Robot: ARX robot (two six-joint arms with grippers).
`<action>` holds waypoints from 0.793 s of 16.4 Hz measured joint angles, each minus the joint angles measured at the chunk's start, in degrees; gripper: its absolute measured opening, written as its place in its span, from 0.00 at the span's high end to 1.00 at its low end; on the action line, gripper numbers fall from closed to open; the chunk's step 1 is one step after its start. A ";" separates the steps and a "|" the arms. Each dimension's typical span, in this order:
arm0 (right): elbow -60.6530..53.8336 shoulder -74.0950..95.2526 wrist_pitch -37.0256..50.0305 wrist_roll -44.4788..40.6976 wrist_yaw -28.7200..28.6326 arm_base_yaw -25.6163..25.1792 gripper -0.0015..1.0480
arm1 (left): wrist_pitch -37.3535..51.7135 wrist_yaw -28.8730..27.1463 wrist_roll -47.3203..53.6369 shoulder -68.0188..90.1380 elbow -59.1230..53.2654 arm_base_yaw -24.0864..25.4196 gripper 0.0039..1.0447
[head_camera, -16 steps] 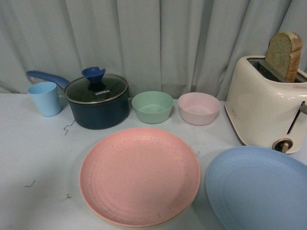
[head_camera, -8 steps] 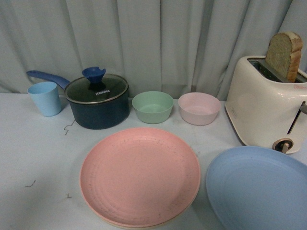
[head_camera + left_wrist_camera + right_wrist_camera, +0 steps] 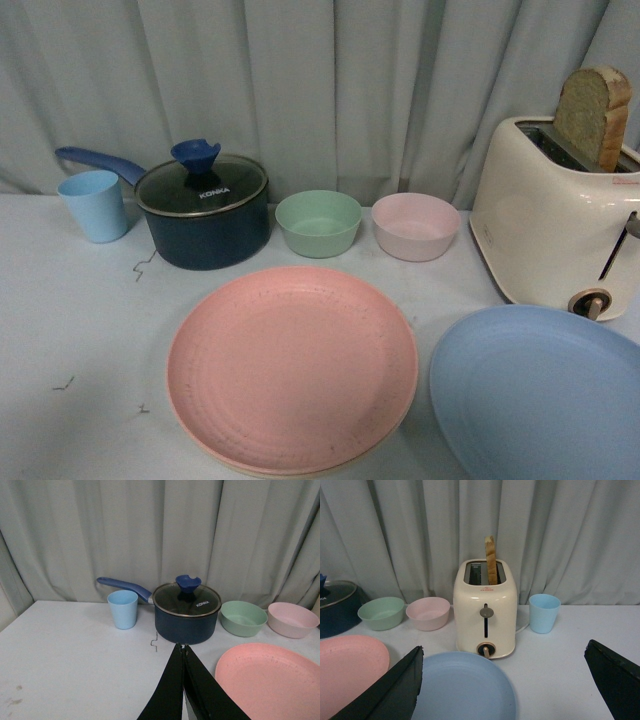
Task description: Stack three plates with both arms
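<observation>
Matte speckled plastic pink plate [image 3: 290, 370] with faint ridges, matte light blue plate [image 3: 540, 395] beside the toaster [image 3: 545, 225], glossy cream toaster shell, glossy dark saucepan [image 3: 205, 235], glass lid [image 3: 200, 187], cloth curtain [image 3: 300, 90], smooth tabletop [image 3: 70, 320].

Pretty much nothing changed here. Over the last second the front view looks identical. The pink plate [image 3: 291, 367] at lower centre and the blue plate [image 3: 540, 395] at lower right haven't budged on the tabletop [image 3: 80, 330], and nothing in the back row shifted either.

Navy saucepan [image 3: 205, 225], blue cup [image 3: 93, 205], green bowl [image 3: 318, 223], pink bowl [image 3: 414, 227], toaster [image 3: 545, 220] w/ bread [image 3: 592, 115]
</observation>
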 joint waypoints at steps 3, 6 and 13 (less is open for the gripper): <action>0.00 0.00 -0.02 0.00 0.00 0.00 0.06 | -4.68 0.00 0.00 -4.90 0.00 0.00 0.99; 0.00 0.00 -0.02 0.00 0.00 0.00 0.06 | -8.37 0.00 -0.02 -8.57 0.00 0.00 0.99; 0.00 0.00 0.04 0.00 0.00 0.00 0.06 | -22.12 0.15 0.00 -21.09 0.04 0.00 0.99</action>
